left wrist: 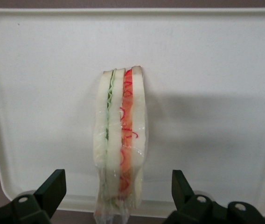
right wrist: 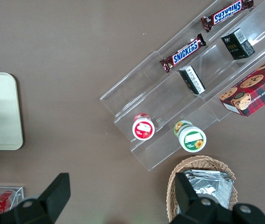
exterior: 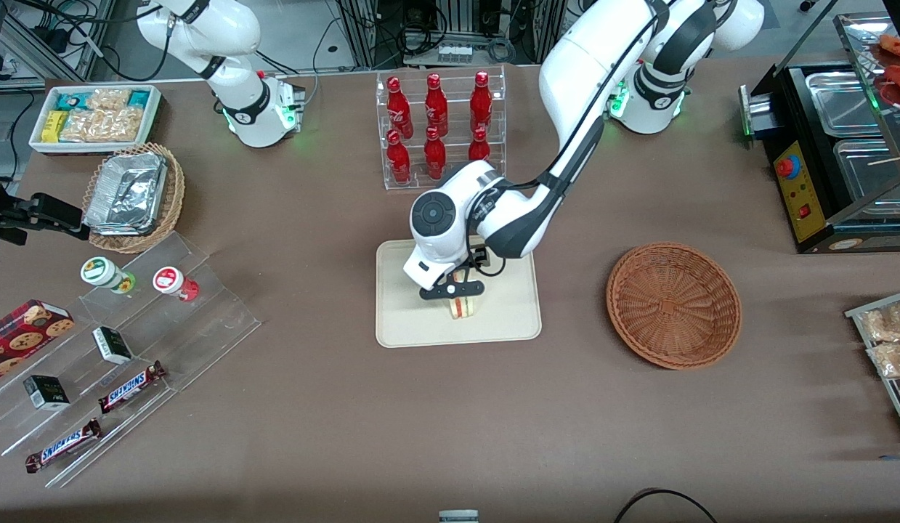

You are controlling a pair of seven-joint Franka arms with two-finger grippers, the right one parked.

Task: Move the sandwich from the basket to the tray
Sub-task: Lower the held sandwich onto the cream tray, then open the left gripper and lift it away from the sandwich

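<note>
The sandwich point(left wrist: 121, 140) stands on edge on the tray point(left wrist: 216, 70). The gripper point(left wrist: 118, 196) hovers just above it, fingers spread apart, touching nothing. The basket point(exterior: 673, 303) sits beside the tray.

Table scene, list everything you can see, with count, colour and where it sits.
sandwich: one, pale bread, red and green filling, on the tray
tray: one, cream, mid-table
basket: one, reddish-brown, beside the tray, toward the working arm's end
bottles: six, red, in a clear rack
foil containers: silver, in a tan basket
Snickers bars: two, on a clear stepped stand
cookie box: one, red
gripper: open, fingers either side of the sandwich, over the tray
</note>
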